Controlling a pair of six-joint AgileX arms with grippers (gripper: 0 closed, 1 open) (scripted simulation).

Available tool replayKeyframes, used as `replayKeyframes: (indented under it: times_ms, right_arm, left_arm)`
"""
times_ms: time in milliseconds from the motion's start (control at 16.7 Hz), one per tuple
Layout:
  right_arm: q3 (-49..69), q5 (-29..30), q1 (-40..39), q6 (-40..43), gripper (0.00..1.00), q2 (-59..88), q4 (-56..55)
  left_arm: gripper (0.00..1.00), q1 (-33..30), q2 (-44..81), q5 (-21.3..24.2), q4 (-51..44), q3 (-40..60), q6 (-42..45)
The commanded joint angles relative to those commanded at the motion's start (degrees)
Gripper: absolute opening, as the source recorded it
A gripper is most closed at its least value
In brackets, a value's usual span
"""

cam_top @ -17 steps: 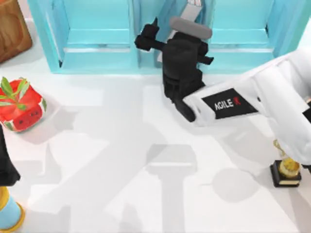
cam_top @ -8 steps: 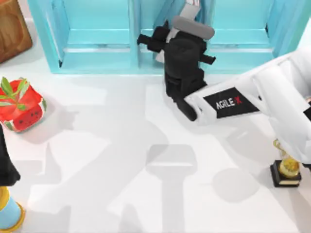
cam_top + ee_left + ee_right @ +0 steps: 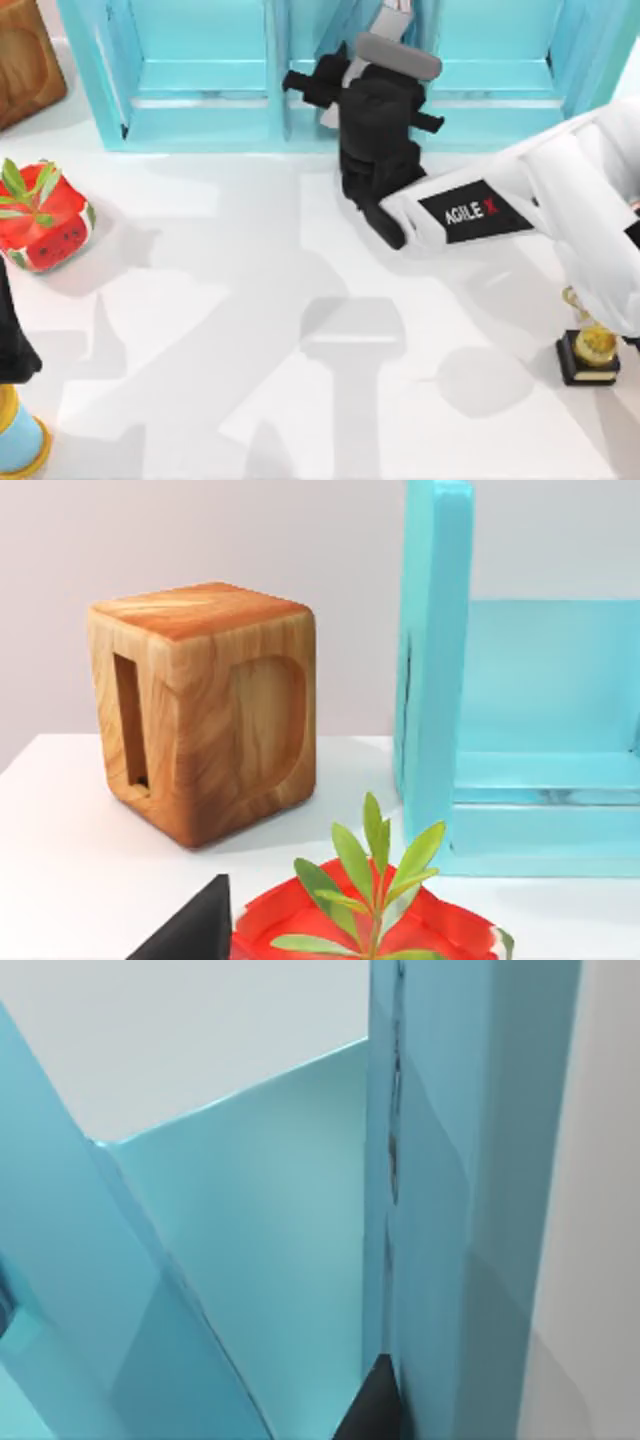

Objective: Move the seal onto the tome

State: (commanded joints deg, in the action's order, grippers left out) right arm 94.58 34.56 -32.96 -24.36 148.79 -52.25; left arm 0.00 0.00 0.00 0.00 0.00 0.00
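Right gripper (image 3: 335,75) reaches into the light-blue shelf (image 3: 200,100); fingers hidden, can't tell their state. Left arm parked at the table's left edge.

Simulated tabletop, perhaps study, white table (image 3: 250,330), blue shelf (image 3: 200,90)

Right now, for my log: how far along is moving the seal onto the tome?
Done: nothing I can confirm. In hand: the right gripper is at the light-blue shelf unit's middle gap. Left: getting the seal onto the tome. The left arm is parked at the table's left edge.
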Motion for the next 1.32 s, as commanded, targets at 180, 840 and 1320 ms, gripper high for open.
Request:
replayKeyframes:
  times_ms: [180, 840, 1320]
  right_arm:
    - [-0.11, 0.03, -0.40, -0.09, 0.00, -0.15, 0.05]
    - [-20.09, 11.19, -11.98, -0.37, 0.00, -34.08, 13.90]
    - [-31.11, 17.62, -18.69, -1.77, 0.00, -51.34, 21.58]
  left_arm:
    - [1.00, 0.00, 0.00, 0.00, 0.00, 0.00, 0.00]
    - [1.00, 0.00, 0.00, 0.00, 0.00, 0.00, 0.00]
    - [1.00, 0.00, 0.00, 0.00, 0.00, 0.00, 0.00]
